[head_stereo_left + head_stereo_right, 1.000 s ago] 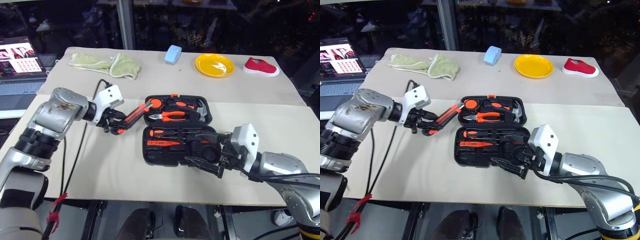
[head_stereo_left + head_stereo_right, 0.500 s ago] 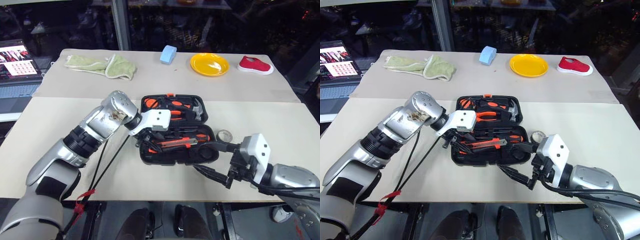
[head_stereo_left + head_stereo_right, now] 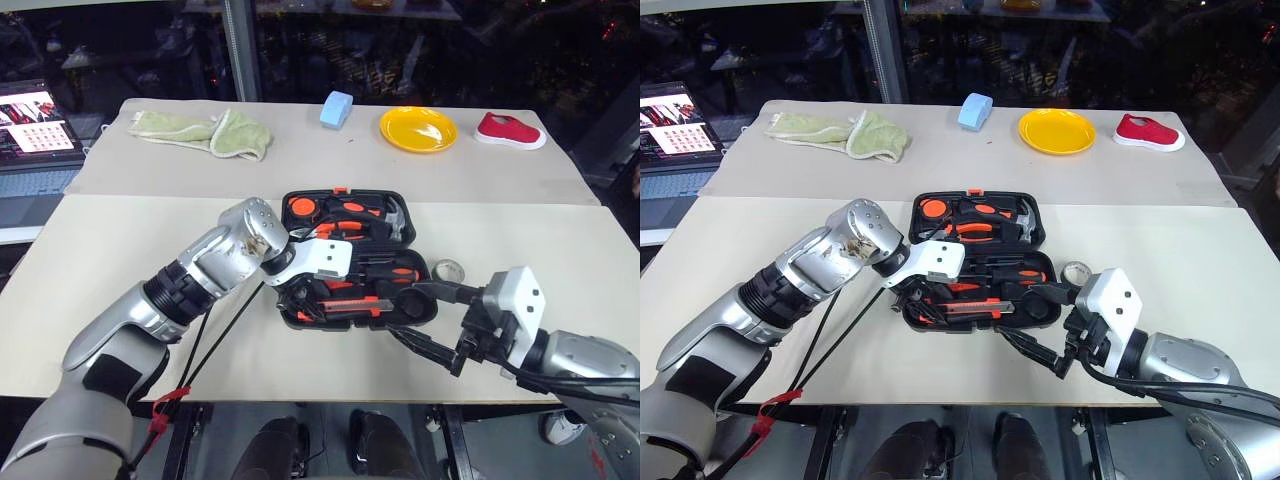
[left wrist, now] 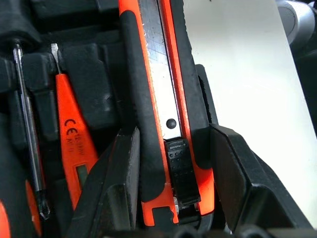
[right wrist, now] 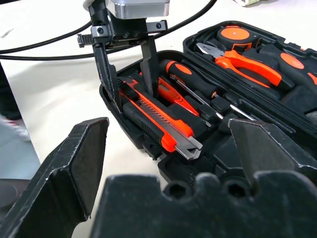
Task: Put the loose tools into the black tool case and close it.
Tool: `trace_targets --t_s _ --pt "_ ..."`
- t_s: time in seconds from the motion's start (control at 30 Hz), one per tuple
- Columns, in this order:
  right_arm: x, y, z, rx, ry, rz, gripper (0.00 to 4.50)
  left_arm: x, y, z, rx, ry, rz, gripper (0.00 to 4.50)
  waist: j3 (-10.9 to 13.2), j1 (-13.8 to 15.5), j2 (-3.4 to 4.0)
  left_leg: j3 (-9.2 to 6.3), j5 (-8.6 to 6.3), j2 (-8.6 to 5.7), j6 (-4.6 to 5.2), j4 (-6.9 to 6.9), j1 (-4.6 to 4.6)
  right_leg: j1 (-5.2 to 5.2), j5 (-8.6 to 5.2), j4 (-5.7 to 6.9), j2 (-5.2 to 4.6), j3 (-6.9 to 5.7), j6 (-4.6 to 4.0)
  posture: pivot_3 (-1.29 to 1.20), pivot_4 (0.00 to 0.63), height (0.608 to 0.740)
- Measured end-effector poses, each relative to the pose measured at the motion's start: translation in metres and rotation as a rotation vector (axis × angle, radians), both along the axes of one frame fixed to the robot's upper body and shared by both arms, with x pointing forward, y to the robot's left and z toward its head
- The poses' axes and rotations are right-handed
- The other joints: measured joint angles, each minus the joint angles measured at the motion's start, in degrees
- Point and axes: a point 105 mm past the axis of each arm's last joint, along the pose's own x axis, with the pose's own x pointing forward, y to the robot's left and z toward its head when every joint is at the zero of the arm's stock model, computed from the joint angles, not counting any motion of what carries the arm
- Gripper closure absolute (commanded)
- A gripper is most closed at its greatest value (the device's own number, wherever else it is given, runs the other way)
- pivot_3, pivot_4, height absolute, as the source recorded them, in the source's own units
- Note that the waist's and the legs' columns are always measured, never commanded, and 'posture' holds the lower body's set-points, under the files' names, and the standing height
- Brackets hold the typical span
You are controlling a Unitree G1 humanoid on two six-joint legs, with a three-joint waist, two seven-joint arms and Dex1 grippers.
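Left wrist view: my left pincer (image 4: 171,198) clamps utility knife (image 4: 163,99), now inside black tool case (image 3: 420,310); earlier beside it. Right pincer (image 3: 425,320) stays apart, withdrawn near tape roll (image 3: 449,270).

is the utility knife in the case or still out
In the black tool case: the utility knife lies along its front recess, with the left gripper straddling its rear end.

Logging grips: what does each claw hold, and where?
Left claw clamps the utility knife at its handle's rear end, over the tool case. Right claw is open, holding nothing.
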Motion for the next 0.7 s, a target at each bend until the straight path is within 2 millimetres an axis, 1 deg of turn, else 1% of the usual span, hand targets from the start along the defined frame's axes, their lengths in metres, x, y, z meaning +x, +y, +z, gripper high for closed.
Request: trace_targets --t_s 0.33,0.37,0.43,0.47,0.5,0.53,0.57,0.63,0.7 --pt "0.004 0.001 -0.002 0.006 0.006 -0.002 0.0 0.001 0.0 -0.001 0.003 -0.011 0.004 2.86 0.0 -0.1 0.0 0.02 0.0 0.0 -0.01 0.0 0.05 0.0 0.0 0.08 0.0 0.03 0.0 0.0 0.15 0.732" --pt "0.004 0.001 -0.002 0.005 0.005 -0.003 0.0 0.001 0.001 -0.001 0.004 -0.011 0.004 1.87 0.0 -0.1 0.0 0.02 0.0 0.0 -0.01 0.0 0.06 0.0 -0.01 0.1 0.0 0.04 -0.01 0.0 0.15 0.732" --pt "0.004 0.0 -0.003 0.001 0.004 -0.006 0.0 0.001 0.005 -0.004 0.014 -0.001 0.014 1.21 0.0 -0.2 0.01 0.05 0.01 0.0 -0.01 -0.01 0.06 -0.03 -0.01 0.15 0.0 0.06 -0.02 0.0 0.15 0.732" --pt "0.004 0.0 -0.003 0.001 0.005 -0.007 0.0 0.003 0.009 -0.003 0.018 0.001 0.031 0.8 0.0 -0.2 0.0 0.05 0.01 0.0 -0.01 0.0 0.05 -0.06 -0.02 0.2 0.0 0.07 -0.03 0.0 0.15 0.732" --pt "0.004 0.0 -0.003 0.001 0.004 -0.007 0.0 0.004 0.011 -0.002 0.015 0.002 0.04 0.53 0.0 -0.2 0.0 0.05 0.01 0.0 -0.01 -0.01 0.05 -0.06 -0.02 0.21 0.0 0.07 -0.03 0.0 0.15 0.732" --pt "0.005 0.0 -0.003 0.001 0.004 -0.007 0.0 0.004 0.013 0.001 0.006 0.012 0.042 0.18 0.0 -0.1 0.0 0.05 0.0 0.0 -0.01 0.0 0.05 -0.06 -0.03 0.23 0.0 0.06 -0.02 0.0 0.15 0.732" --pt "0.005 0.0 -0.002 0.001 0.004 -0.007 0.0 0.002 0.013 0.002 0.001 0.026 0.037 0.06 0.0 -0.1 0.01 0.05 0.0 0.0 0.0 0.0 0.06 -0.05 -0.03 0.23 -0.01 0.05 -0.01 0.0 0.15 0.732" --pt "0.006 -0.001 -0.002 0.002 0.003 -0.009 0.0 -0.001 0.012 0.004 -0.025 0.054 0.03 0.06 0.0 0.0 0.0 0.04 0.0 -0.02 0.0 0.04 0.01 -0.06 -0.04 0.21 -0.03 0.04 0.01 0.0 0.15 0.732" --pt "0.006 -0.001 -0.002 0.002 0.004 -0.01 0.0 0.0 0.01 0.015 -0.083 0.06 0.037 0.06 0.0 0.2 0.0 0.04 -0.01 -0.02 0.01 0.06 0.03 -0.03 -0.04 0.2 -0.04 0.02 0.01 0.0 0.15 0.732"
